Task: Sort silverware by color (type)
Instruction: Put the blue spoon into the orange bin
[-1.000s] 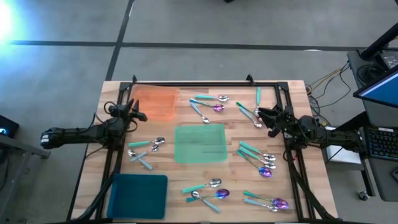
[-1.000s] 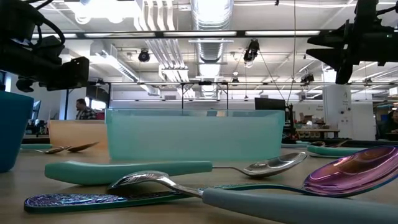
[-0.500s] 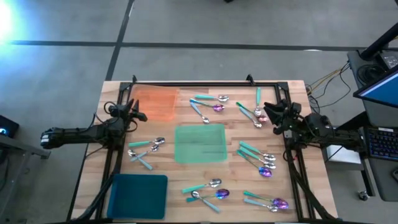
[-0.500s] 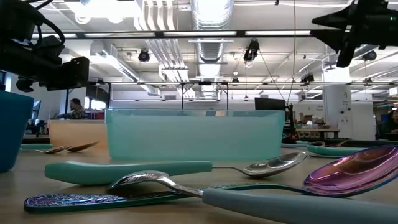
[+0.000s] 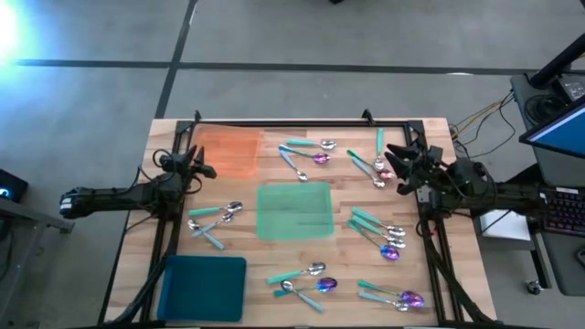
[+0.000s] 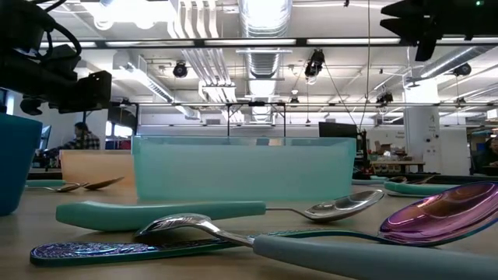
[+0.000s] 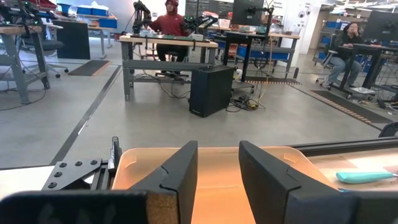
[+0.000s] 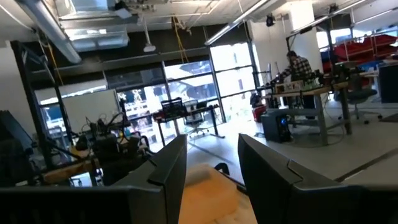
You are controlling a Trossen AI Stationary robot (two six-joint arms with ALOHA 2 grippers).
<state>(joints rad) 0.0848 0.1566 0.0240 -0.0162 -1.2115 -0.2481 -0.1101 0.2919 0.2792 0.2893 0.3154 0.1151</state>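
The silverware lies in loose groups on the wooden table: spoons (image 5: 306, 152) by the far edge, a few (image 5: 370, 166) near the right arm, others (image 5: 216, 219) at the left, more (image 5: 380, 234) at the right, and two groups (image 5: 307, 280) (image 5: 393, 295) along the near edge. Some are silver-headed, some teal-handled, some purple-headed. My left gripper (image 5: 208, 169) hangs open beside the orange tray (image 5: 228, 151), which shows low in its wrist view (image 7: 217, 186). My right gripper (image 5: 393, 161) is open, high above the right-hand spoons, and holds nothing (image 8: 211, 168).
A green tray (image 5: 294, 210) sits mid-table and a teal tray (image 5: 203, 288) at the near left corner. A black frame (image 5: 302, 122) runs along the far edge and both sides. In the low view, spoons (image 6: 233, 214) lie close in front of the green tray (image 6: 241, 167).
My right gripper has risen and drifted a little toward the table's far edge, staying open. The left arm and all the silverware have kept still.
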